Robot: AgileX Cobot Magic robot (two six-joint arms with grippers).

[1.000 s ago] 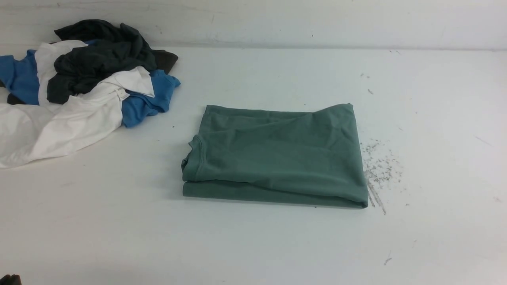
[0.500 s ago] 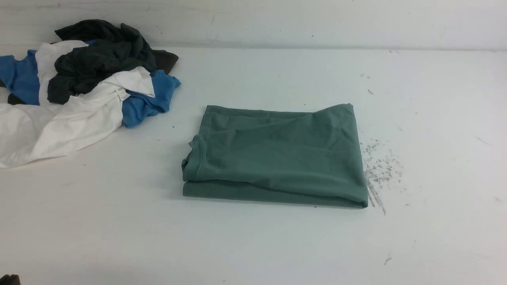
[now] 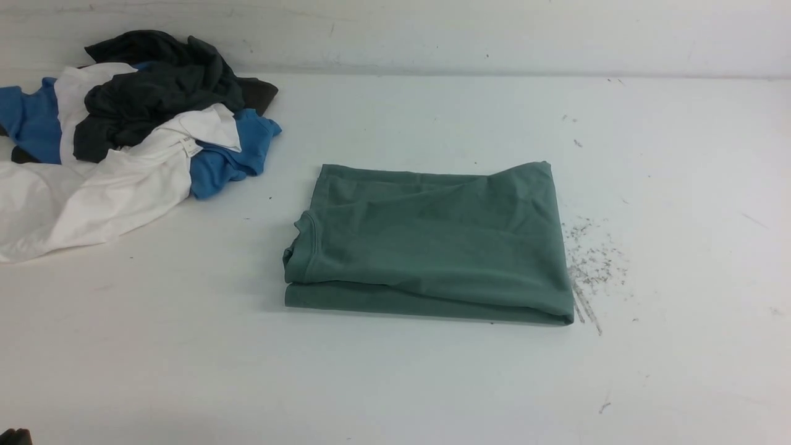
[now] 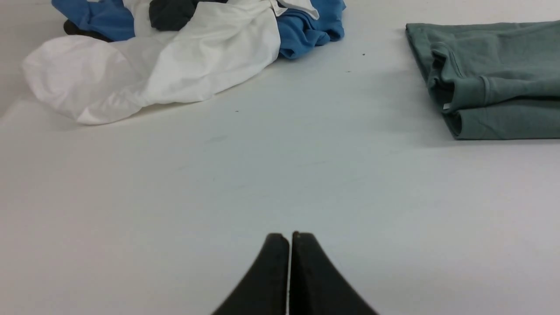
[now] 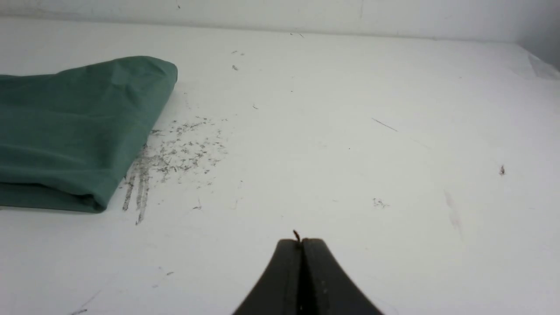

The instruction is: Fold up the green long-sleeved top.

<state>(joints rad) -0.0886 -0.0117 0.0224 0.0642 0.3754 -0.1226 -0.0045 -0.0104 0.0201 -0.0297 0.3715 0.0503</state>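
Note:
The green long-sleeved top point(image 3: 432, 244) lies folded into a thick rectangle at the middle of the white table, its neck opening at the left end. The left wrist view shows that neck end point(image 4: 485, 83); the right wrist view shows the rounded fold at the other end point(image 5: 74, 131). My left gripper point(image 4: 289, 238) is shut with nothing in it, hovering over bare table well short of the top. My right gripper point(image 5: 302, 241) is shut too, empty apart from a tiny fibre at its tips, away from the top's right end. Neither arm reaches into the front view.
A heap of other clothes point(image 3: 123, 136), white, bright blue and dark charcoal, lies at the back left; its white part point(image 4: 175, 70) shows in the left wrist view. Grey scuff marks point(image 3: 590, 259) sit just right of the top. A wall point(image 3: 432, 31) bounds the table's far edge.

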